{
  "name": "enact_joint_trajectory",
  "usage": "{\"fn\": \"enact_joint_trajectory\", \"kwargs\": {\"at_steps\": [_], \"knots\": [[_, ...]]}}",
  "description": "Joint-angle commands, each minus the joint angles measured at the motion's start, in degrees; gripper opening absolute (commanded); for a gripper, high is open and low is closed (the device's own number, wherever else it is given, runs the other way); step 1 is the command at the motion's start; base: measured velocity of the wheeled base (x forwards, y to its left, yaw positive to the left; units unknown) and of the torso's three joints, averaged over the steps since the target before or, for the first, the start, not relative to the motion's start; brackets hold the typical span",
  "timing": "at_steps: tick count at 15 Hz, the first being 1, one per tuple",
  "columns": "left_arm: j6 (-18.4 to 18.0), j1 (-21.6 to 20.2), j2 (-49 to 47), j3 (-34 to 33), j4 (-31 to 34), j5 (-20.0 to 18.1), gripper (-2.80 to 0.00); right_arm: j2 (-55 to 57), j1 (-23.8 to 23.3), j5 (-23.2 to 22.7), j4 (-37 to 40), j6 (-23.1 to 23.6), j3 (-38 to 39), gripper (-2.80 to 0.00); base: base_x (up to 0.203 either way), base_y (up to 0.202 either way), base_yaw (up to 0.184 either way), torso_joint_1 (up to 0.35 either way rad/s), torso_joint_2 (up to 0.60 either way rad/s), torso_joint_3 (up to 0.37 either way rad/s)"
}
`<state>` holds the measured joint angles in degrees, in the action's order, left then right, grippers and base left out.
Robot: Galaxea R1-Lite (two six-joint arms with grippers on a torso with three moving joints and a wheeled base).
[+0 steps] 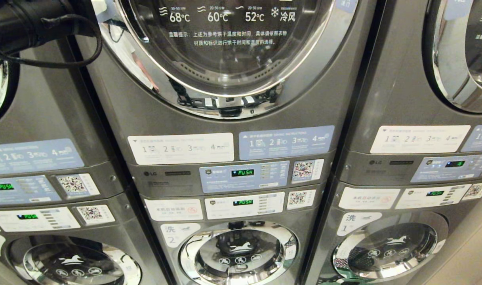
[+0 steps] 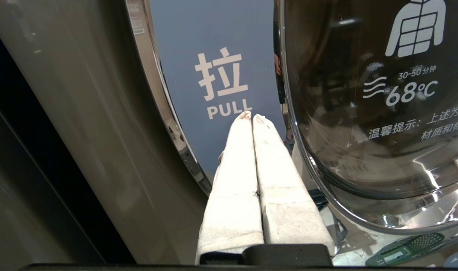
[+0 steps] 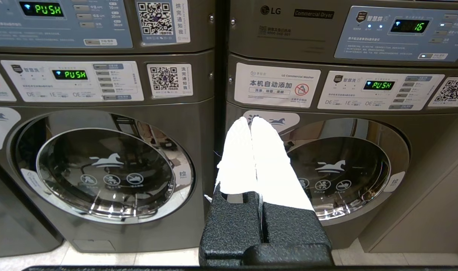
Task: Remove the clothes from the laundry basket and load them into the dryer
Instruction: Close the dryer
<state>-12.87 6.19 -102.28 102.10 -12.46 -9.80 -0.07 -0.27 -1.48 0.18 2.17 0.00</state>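
We stand facing the stacked machines, with the middle stack's upper dryer door as our landmark; it is shut, so no clothes can go in yet. The left tool is up at that door, its two white-wrapped fingers pressed together with nothing between them, tips just short of the blue PULL label on the door's edge, beside the chrome ring of the glass. In the head view only the left arm's dark body shows, to the left of the door. The right tool hangs low, well below the dryer door and facing the lower washers; its fingers are also closed on nothing, and we judge that arm parked. The laundry basket is not directly visible in any view; a dark green perforated shape reflected in the chrome under the door may be it, but we cannot confirm, and no clothes are visible. Step in hand, as we judge it: opening the dryer door. To do it well, we would bring the closed fingertips behind the door's edge at the PULL label, hooking the rim rather than pushing on the flat label, then draw outward along the door's swing arc. Risk: tips sliding off the smooth chrome, or pressing the glass instead of the rim.
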Motion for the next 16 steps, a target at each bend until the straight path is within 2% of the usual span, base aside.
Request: {"fn": "enact_joint_trajectory", "kwargs": {"at_steps": [1, 5, 11, 13, 16], "knots": [[-0.92, 0.05, -1.69, 0.12, 0.15, 0.05, -2.80, 0.07, 0.00, -0.02, -0.01, 0.03, -0.03, -2.80, 0.000, 0.000, 0.000, 0.000, 0.00, 0.000], [-2.07, 0.14, -2.67, 0.12, 0.24, 1.91, -2.80, 0.07, 0.00, 0.07, -0.01, -0.06, -0.01, -2.80, 0.000, 0.000, 0.000, 0.000, 0.00, 0.000], [-1.89, 0.33, -2.77, 1.29, 0.17, 1.72, -2.80, 0.07, 0.00, 1.30, -0.09, -1.64, 0.00, -2.80, 0.000, 0.000, 0.000, 0.000, 0.00, 0.000], [-1.86, 0.41, 2.74, 1.21, 0.73, 1.72, -2.80, 0.07, 0.00, 1.30, -0.09, -1.64, 0.00, -2.80, 0.000, 0.000, 0.000, 0.000, 0.00, 0.000], [-1.69, 0.64, 19.49, -6.47, 4.18, 1.50, -2.80, 0.07, 0.00, 1.30, -0.09, -1.64, -0.09, -2.80, 0.000, 0.000, 0.000, 0.005, 0.01, -0.002]]}}
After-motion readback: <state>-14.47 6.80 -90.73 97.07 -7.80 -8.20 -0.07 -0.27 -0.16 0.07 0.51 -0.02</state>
